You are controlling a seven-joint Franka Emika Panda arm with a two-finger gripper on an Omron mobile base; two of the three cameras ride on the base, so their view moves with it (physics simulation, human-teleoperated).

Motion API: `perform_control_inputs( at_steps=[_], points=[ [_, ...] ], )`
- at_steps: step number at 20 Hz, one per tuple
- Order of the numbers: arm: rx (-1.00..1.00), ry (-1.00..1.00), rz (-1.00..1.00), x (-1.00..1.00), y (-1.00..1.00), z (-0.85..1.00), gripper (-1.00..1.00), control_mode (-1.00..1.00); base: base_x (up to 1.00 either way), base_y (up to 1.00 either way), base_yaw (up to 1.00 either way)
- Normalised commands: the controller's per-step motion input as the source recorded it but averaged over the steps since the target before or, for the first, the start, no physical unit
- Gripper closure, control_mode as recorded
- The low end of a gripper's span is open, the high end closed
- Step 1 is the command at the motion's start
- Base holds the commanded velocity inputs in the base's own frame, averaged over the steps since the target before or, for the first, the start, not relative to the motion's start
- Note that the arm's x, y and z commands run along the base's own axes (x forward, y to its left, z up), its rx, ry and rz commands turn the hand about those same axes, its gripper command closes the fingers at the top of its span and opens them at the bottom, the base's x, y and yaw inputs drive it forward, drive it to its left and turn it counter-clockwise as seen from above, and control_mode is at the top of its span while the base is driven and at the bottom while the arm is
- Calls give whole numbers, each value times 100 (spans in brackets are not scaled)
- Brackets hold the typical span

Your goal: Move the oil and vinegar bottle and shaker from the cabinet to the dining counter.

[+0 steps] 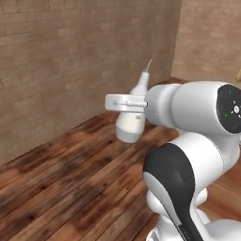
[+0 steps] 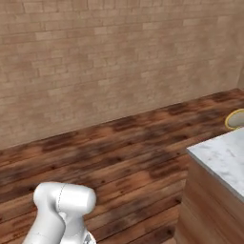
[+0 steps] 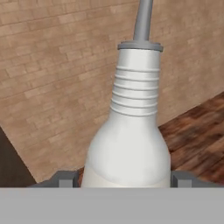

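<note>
**Pale bottle carried in the gripper above the wooden floor**

In the left base view the oil and vinegar bottle (image 1: 133, 116) hangs in the air, clamped at its middle by the gripper (image 1: 125, 102), whose jaws stand wide around the rounded body. The bottle leans slightly, its thin spout pointing toward 1 o'clock, its wide base toward 7 o'clock. Beneath it lies the wooden floor (image 1: 70, 183), and behind it the brick wall (image 1: 70, 56).

The hand view gives the close detail the base cameras lack: the ribbed neck, the grey collar and the spout rising to 12 o'clock, with a dark fingertip (image 3: 65, 179) at 8 o'clock pressed to the body and its twin at 4 o'clock.

The right base view adds what the others miss: a corner of the dining counter (image 2: 219, 159) at 4 o'clock, marble on top, wood-panelled below, with a gold-rimmed stool (image 2: 235, 119) just beyond it at 3 o'clock. The bottle is well apart from that counter.
</note>
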Motion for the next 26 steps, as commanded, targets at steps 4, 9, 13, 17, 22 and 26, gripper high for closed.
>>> perform_control_inputs(
  at_steps=[4,9,13,17,22,26],
  points=[
    [0,0,0,0,0,0,100,100,49,2,-51],
    [0,0,0,0,0,0,100,100,48,2,-52],
    [0,0,0,0,0,0,100,100,50,1,-51],
    [0,0,0,0,0,0,100,100,53,0,-48],
    [0,0,0,0,0,0,100,100,53,0,-45],
    [0,0,0,0,0,0,100,100,50,0,-44]
  ],
)
